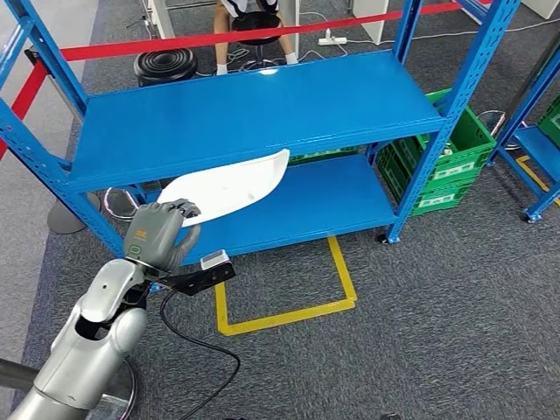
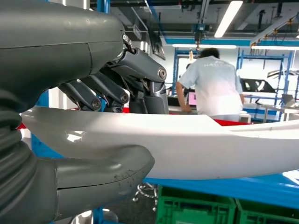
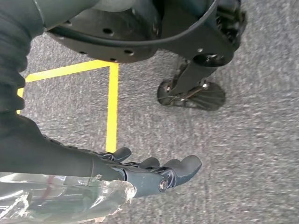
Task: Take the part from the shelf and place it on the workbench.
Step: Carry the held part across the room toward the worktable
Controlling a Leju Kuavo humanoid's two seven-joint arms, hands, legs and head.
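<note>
A long white curved part (image 1: pixel 227 186) reaches from in front of the blue shelf (image 1: pixel 251 109) toward its lower level. My left hand (image 1: pixel 157 234) grips the part's near end, with its fingers (image 2: pixel 141 77) over one face and the thumb (image 2: pixel 102 177) under the other. The white part (image 2: pixel 197 144) runs away from the hand in the left wrist view. My right hand (image 3: pixel 155 172) hangs beside my body over the grey carpet, its fingers stretched out and apart, holding nothing.
Yellow floor tape (image 1: pixel 290 306) marks a square in front of the shelf. Green crates (image 1: pixel 456 157) stand at the shelf's right end. A second blue rack (image 1: pixel 538 131) is at far right. A seated person (image 1: pixel 254 26) and a black stool (image 1: pixel 165 63) are behind the shelf.
</note>
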